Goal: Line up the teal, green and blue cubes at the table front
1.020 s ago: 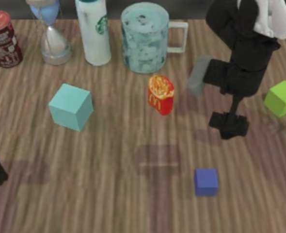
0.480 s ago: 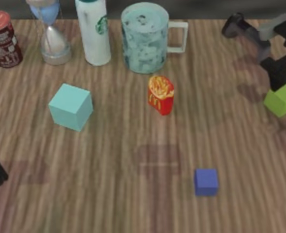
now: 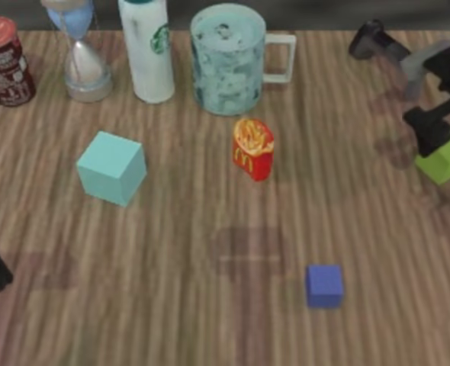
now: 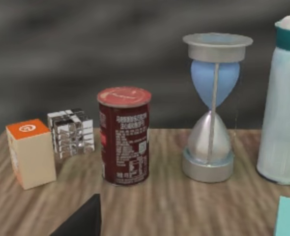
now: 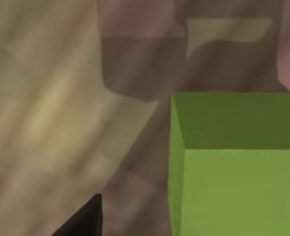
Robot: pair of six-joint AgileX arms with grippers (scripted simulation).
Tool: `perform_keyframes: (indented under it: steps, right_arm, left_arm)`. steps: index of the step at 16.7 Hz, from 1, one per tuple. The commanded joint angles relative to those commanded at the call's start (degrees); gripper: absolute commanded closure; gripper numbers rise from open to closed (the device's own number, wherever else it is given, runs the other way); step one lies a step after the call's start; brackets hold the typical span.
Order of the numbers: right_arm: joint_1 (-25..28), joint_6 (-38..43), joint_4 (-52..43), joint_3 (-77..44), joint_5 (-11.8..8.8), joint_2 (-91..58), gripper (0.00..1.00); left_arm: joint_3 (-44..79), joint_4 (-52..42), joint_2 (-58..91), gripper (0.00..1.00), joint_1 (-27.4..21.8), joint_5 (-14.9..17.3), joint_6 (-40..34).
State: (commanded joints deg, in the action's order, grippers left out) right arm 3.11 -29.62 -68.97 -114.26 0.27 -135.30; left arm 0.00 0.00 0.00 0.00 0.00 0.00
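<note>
Top view: right claw poised over the green cube by the table's right edge, finger spacing indeterminate; step judged pre-grasp, descent and closure next. Right wrist view: green cube flat on the table, equal-sided, no long axis

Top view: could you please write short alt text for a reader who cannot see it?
The right claw sits over the green cube at the wooden table's right edge. The teal cube lies left, the blue cube near the front, and the left arm is parked at the left edge.
</note>
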Motion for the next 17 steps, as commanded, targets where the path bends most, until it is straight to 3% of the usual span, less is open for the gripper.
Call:
perform_keyframes:
  steps: [5, 10, 17]
  right_arm:
    - [0.0, 0.0, 10.4, 7.7, 0.0, -2.6, 0.00]
    - [0.0, 0.0, 11.1, 8.3, 0.0, -2.8, 0.00]
    - [0.0, 0.0, 11.1, 8.3, 0.0, -2.8, 0.53]
  left_arm:
    - [0.0, 0.0, 0.0, 0.00, 0.0, 0.0, 0.0]
    - [0.0, 0.0, 0.0, 0.00, 0.0, 0.0, 0.0]
    - [0.0, 0.0, 0.0, 0.00, 0.0, 0.0, 0.0]
